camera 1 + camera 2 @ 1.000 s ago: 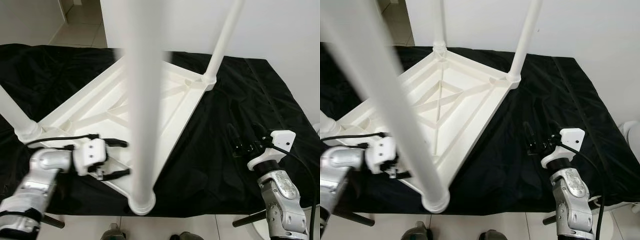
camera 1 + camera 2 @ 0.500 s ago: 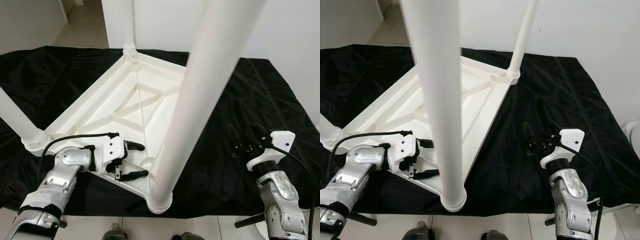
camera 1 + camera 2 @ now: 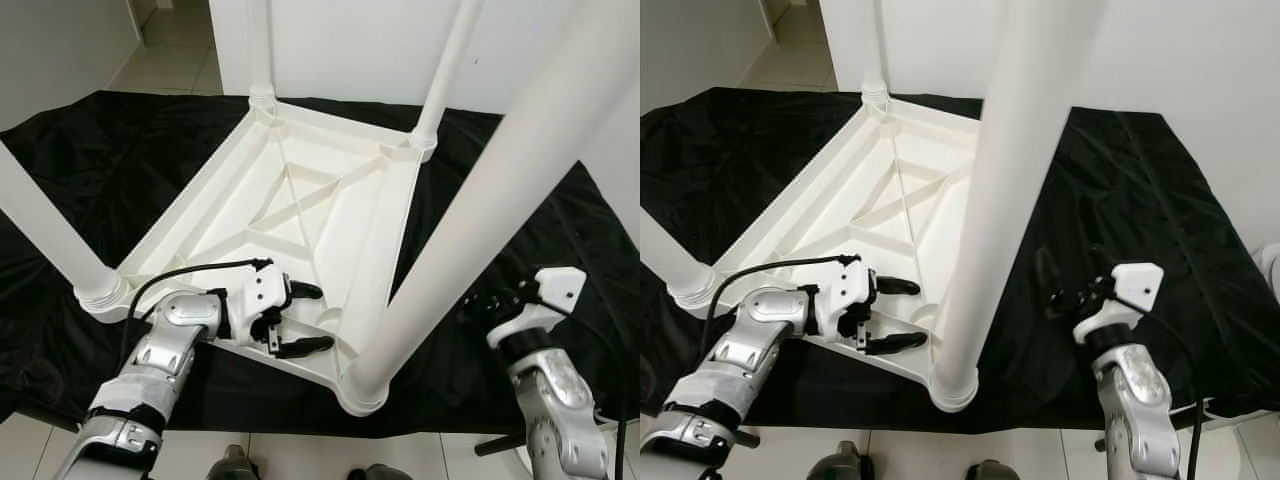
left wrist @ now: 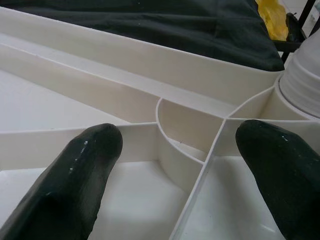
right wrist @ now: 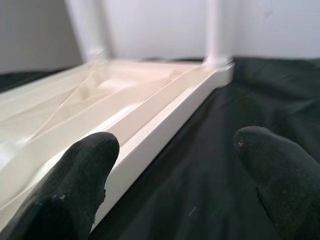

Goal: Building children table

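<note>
The white plastic table [image 3: 300, 215] lies upside down on a black cloth [image 3: 90, 170], with its legs pointing up. The cloth is spread over a raised worktop, and pale tiles show at its near edge and behind it on the left.

Nearest to the camera stands the near right leg [image 3: 470, 230]. It rises from its socket at the near corner of the table and leans across the right half of the left eye view. Just left of this corner is the left gripper [image 3: 298, 318]. Its two black fingers [image 3: 305, 291] are spread wide: both fingers reach over the near rim, above the ribbed underside. In the left wrist view the fingers [image 4: 75, 175] hang above the white ribs, and the threaded base of the leg shows beside them. I cannot tell if the fingers touch the plastic.

On the right side, the right gripper [image 3: 1065, 290] hovers above the black cloth, apart from the table. Its fingers [image 5: 70, 185] are wide open and hold nothing. In the right wrist view they point along the long side rim of the table toward the far legs.

Further back, the near left leg [image 3: 50, 235] stands in its corner socket at the left. At the far side two more legs [image 3: 445, 70] stand upright in their sockets, close to the white wall [image 3: 370, 40].
</note>
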You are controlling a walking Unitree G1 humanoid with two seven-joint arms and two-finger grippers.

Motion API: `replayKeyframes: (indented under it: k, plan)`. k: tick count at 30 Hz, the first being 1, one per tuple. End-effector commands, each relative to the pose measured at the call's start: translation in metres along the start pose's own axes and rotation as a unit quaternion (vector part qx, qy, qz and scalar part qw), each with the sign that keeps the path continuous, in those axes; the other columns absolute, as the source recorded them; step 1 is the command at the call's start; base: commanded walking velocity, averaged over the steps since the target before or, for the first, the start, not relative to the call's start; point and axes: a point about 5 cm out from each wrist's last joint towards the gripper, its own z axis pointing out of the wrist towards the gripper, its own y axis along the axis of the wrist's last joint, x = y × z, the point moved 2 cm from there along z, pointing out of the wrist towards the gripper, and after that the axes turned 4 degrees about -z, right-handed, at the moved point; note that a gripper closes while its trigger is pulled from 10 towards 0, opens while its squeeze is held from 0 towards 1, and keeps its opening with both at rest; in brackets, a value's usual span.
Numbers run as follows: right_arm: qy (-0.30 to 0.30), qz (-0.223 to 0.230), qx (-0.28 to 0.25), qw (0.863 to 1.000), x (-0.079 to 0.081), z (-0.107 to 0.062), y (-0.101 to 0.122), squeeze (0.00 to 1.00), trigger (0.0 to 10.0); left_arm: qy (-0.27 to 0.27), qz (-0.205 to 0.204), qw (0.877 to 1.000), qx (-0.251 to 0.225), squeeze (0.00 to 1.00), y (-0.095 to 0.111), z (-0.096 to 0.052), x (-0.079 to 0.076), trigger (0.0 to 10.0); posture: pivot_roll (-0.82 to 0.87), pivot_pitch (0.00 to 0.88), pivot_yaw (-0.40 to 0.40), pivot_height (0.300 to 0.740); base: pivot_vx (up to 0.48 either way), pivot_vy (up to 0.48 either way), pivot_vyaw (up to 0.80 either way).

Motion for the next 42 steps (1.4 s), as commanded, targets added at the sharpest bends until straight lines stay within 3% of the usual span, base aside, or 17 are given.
replayKeyframes:
  k: [1,7,13,15,18,24,30,37,42]
  plan:
    - [0.019,-0.004,0.005,1.000,0.002,-0.003,0.002,0.00,10.0,0.232,0.002,0.972,-0.015,0.00,0.006,-0.003,0.034,10.0,0.00,0.059,0.006,0.740,0.000,0.000,0.00]
    - [0.116,0.003,0.036,0.993,0.021,-0.027,0.003,0.00,10.0,0.256,-0.009,0.966,-0.027,0.00,0.012,0.003,0.043,10.0,-0.02,0.069,0.003,0.740,0.000,0.000,0.00]
    - [0.163,-0.004,0.052,0.985,0.025,-0.039,0.007,0.00,10.0,0.256,0.002,0.966,-0.019,0.00,0.012,-0.002,0.046,10.0,-0.02,0.070,0.004,0.740,0.000,0.000,0.00]
    - [0.196,-0.002,0.064,0.979,0.028,-0.047,0.008,0.00,10.0,0.257,0.002,0.966,-0.017,0.00,0.012,-0.004,0.047,10.0,-0.02,0.068,0.003,0.740,0.000,0.000,0.00]
    - [0.289,0.000,0.104,0.952,0.037,-0.070,0.009,0.00,10.0,0.253,0.007,0.967,-0.013,0.00,0.013,-0.005,0.049,10.0,-0.03,0.066,0.004,0.740,0.000,0.000,0.00]
    - [0.354,0.008,0.127,0.927,0.042,-0.082,0.014,0.00,10.0,0.250,0.014,0.968,-0.014,0.00,0.014,-0.005,0.048,10.0,-0.02,0.063,0.002,0.740,0.000,0.000,0.00]
    - [0.359,0.002,0.108,0.927,0.043,-0.074,0.022,0.00,10.0,0.248,0.024,0.968,-0.013,0.00,0.014,-0.006,0.047,10.0,-0.02,0.059,0.004,0.740,0.000,0.000,0.00]
    - [0.339,-0.032,0.069,0.938,0.045,-0.047,0.024,0.00,10.0,0.246,0.018,0.969,-0.013,0.00,0.014,-0.007,0.045,10.0,-0.01,0.055,0.003,0.740,0.000,0.000,0.00]
    - [0.338,-0.021,0.038,0.940,0.062,-0.028,0.020,0.00,10.0,0.245,0.018,0.969,-0.017,0.00,0.016,-0.008,0.044,10.0,0.01,0.051,-0.001,0.740,0.000,0.000,0.00]
